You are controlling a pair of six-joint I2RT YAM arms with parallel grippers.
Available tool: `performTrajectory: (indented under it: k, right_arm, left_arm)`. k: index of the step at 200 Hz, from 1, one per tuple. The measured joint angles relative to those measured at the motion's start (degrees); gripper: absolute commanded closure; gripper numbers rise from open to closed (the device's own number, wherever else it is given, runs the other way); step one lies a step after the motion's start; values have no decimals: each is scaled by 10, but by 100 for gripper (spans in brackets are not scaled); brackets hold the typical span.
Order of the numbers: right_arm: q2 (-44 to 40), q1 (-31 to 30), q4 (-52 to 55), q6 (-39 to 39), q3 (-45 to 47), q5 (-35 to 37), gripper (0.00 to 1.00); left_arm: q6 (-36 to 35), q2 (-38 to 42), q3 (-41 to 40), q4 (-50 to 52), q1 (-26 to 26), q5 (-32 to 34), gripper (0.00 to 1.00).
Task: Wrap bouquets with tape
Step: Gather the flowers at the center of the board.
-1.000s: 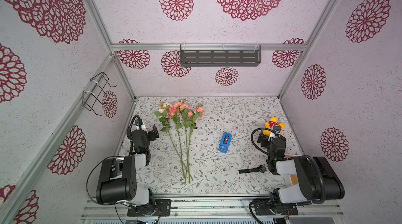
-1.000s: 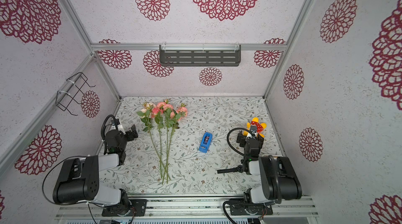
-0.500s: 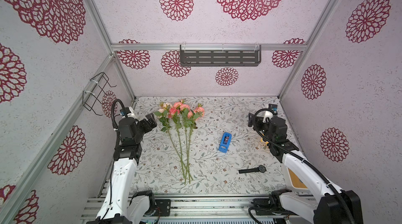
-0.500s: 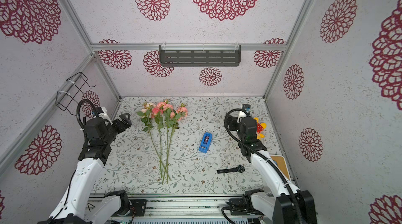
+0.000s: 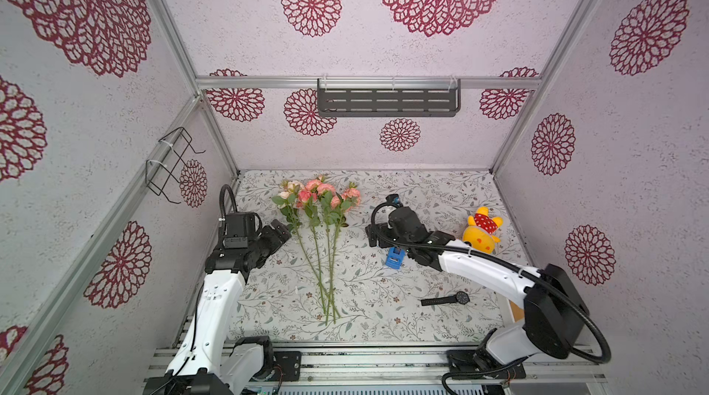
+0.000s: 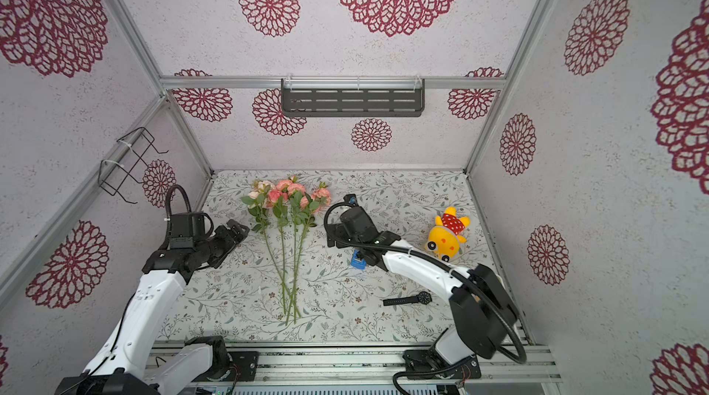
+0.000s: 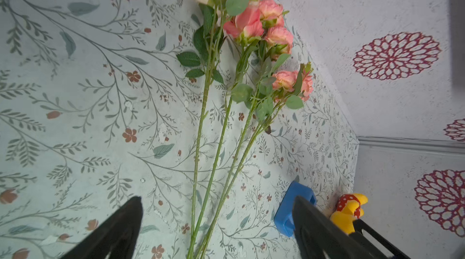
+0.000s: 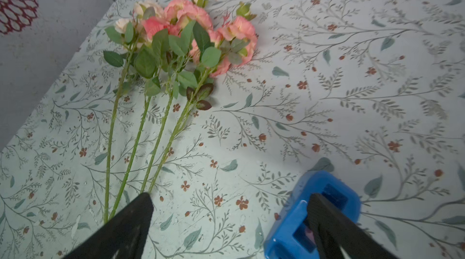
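The bouquets (image 5: 326, 247) (image 6: 286, 247) lie as several loose green stems on the table, left of the middle, with their pink, peach and cream blooms at the far end. My left gripper (image 5: 282, 233) (image 6: 238, 230) hovers open just left of the stems, below the leaves. In the left wrist view the stems (image 7: 219, 132) run between its spread fingers (image 7: 217, 198). The tape sits in a blue dispenser (image 5: 395, 257) (image 6: 358, 260) right of the stems. My right gripper (image 5: 381, 241) (image 8: 231, 196) hangs open over it, one finger covering part of the dispenser (image 8: 289, 225).
A yellow plush toy (image 5: 479, 235) lies at the right side of the table. A black wristwatch (image 5: 447, 299) lies near the front right. A dark shelf (image 5: 387, 103) hangs on the back wall, and a wire rack (image 5: 170, 162) on the left wall.
Both arms unfolded from their rest at the front. The left gripper came up beside the stems. The right gripper swung from the far right to over the blue dispenser.
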State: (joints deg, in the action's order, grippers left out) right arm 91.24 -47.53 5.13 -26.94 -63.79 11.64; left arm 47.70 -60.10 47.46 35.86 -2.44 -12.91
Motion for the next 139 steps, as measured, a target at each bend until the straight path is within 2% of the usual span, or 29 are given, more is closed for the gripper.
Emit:
performTrajectory:
  k: [8, 18, 47, 97, 139]
  right_arm:
    - [31, -15, 2, -2, -25, 1, 1]
    - [70, -30, 1, -3, -56, -1, 1]
    - [158, -54, -5, -20, -114, -37, 1]
    - [226, -54, -6, -38, -145, -72, 1]
    - [260, -61, -3, -35, -181, -92, 1]
  left_arm:
    - [5, -10, -9, 0, 3, -2, 19]
    - [7, -32, -13, 0, 12, -3, 30]
    - [20, -124, -13, -28, 45, -8, 47]
    - [25, -247, 33, -36, 71, -7, 57]
    - [25, -336, 81, -49, 84, -9, 59]
